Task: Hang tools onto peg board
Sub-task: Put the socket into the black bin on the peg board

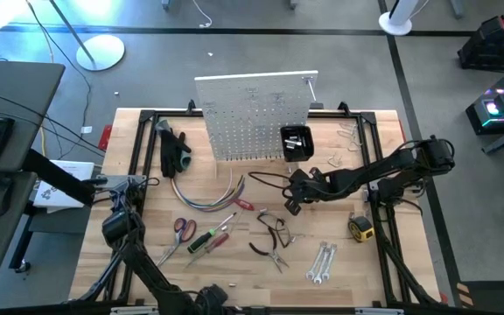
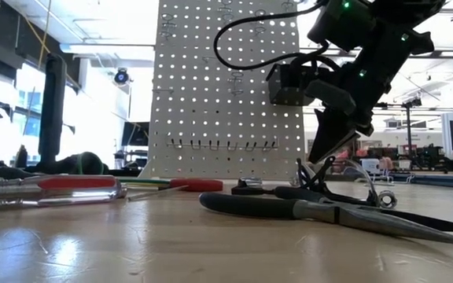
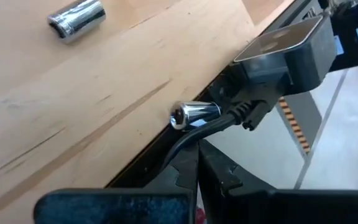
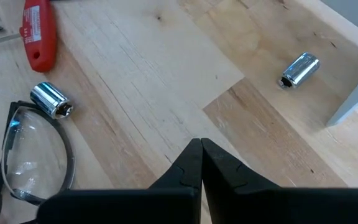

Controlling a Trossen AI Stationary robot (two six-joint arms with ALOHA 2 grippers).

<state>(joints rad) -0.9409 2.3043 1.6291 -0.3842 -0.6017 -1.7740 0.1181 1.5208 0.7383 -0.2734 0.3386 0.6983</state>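
Left gripper [image 3: 197, 171] moving at near table edge, jaws closed, empty. Tools: pliers [image 1: 274, 236], scissors [image 1: 184, 229], wrenches [image 1: 322, 262] flat mid-table. Right gripper [image 1: 292, 206] closed, empty, above them. Peg board [image 1: 252, 114] upright behind. Risk: closed jaws descending would shove pliers aside.

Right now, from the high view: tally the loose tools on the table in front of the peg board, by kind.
Red-handled scissors: 1
Screwdrivers: 2, one green-handled, one red-handled
Red-handled tool by the cables: 1
Black-handled pliers: 1
Silver wrenches: 3, as far as I can tell
Yellow tape measure: 1
Total: 9
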